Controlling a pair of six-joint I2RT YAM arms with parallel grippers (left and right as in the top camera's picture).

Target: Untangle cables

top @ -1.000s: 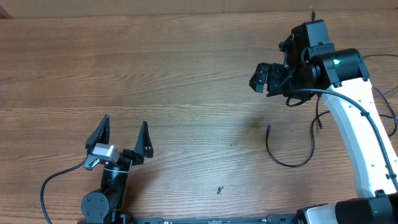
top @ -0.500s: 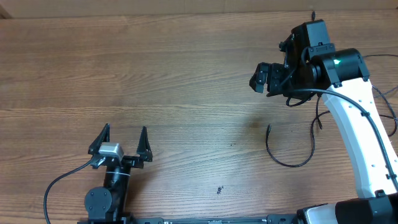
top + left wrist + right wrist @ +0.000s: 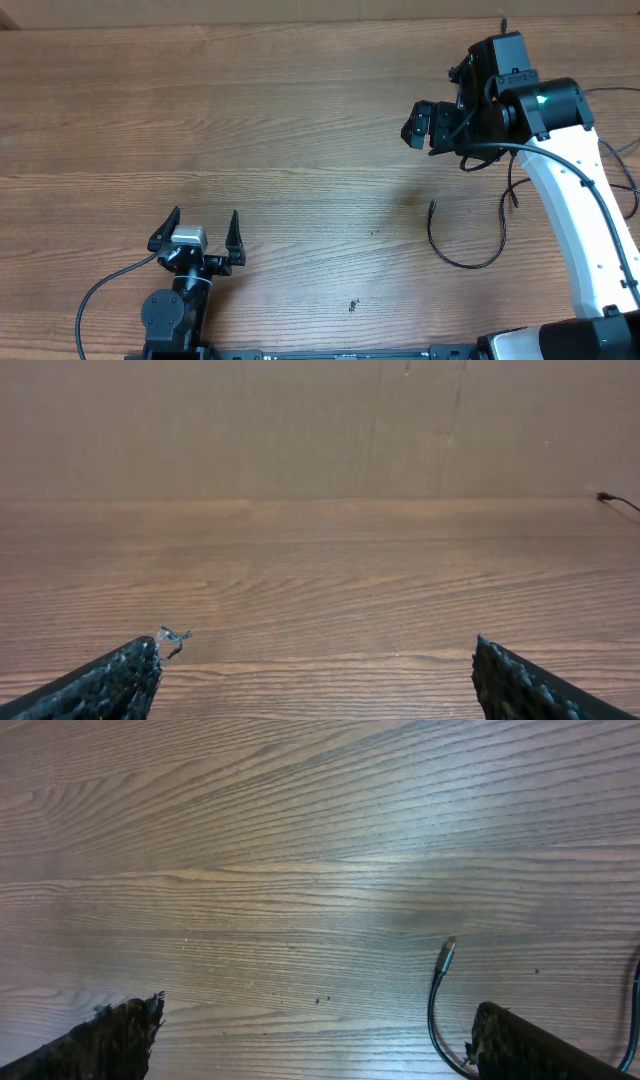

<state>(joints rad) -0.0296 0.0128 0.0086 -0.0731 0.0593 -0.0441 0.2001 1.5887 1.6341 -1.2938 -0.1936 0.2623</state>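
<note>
Brown wood makes up the tabletop (image 3: pixel 300 120), and a plain brown wall (image 3: pixel 300 420) stands at its far side. The biggest thing is the white right arm (image 3: pixel 580 230), which reaches up the right side. The small black left arm (image 3: pixel 170 315) sits near, on the left.

The right tool (image 3: pixel 425 125) hangs above the far right part of the tabletop. Its jaws are wide apart and it holds nothing. The left tool (image 3: pixel 205 213) is near, on the left. It is wide open too, holds nothing, and points across bare wood.

One cable (image 3: pixel 465 264) lies flat on the right, nearer than the right tool and not touching it. It is thin and black and bends in a loose U. Its left end has a tiny silver plug (image 3: pixel 449 946). Its other end runs up beside the right arm, and I cannot tell where it stops.

I think the cable is very light, soft and floppy. It should bend and drag along when pulled. It is much thinner than the jaws, so it could slip out. A good place to pinch looks like just behind the plug, where open wood lies all around.
</note>
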